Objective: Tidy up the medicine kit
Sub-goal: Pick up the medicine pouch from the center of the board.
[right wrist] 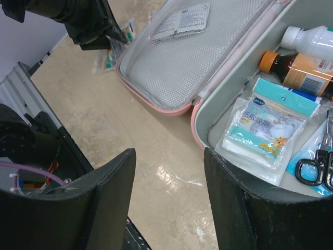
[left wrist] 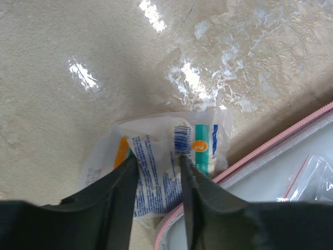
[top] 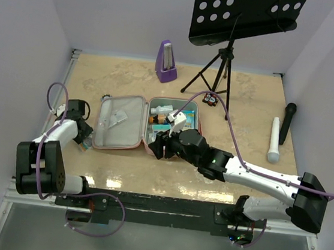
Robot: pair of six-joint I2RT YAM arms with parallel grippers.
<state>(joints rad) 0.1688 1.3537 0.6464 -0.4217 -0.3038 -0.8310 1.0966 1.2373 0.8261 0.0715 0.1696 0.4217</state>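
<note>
Left claw (left wrist: pixel 158 159), near the table's (top: pixel 247 110) left edge: jaws part open astride a printed packet (left wrist: pixel 203 140); cannot tell if it is gripped. Pink medicine kit (top: pixel 108 133) lies open just beside the packet. Right claw (right wrist: pixel 169 153) hovers over the kit's near rim, part open, empty.

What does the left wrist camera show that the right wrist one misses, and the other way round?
Only the left wrist view: the barcode and small print on the packet, close up.
Only the right wrist view: inside the medicine kit, a white bottle, a brown bottle, a white pack and scissors, plus the open right fingers above the table.
Both: the packet beside the kit's pink edge, with the left fingers over it.
</note>
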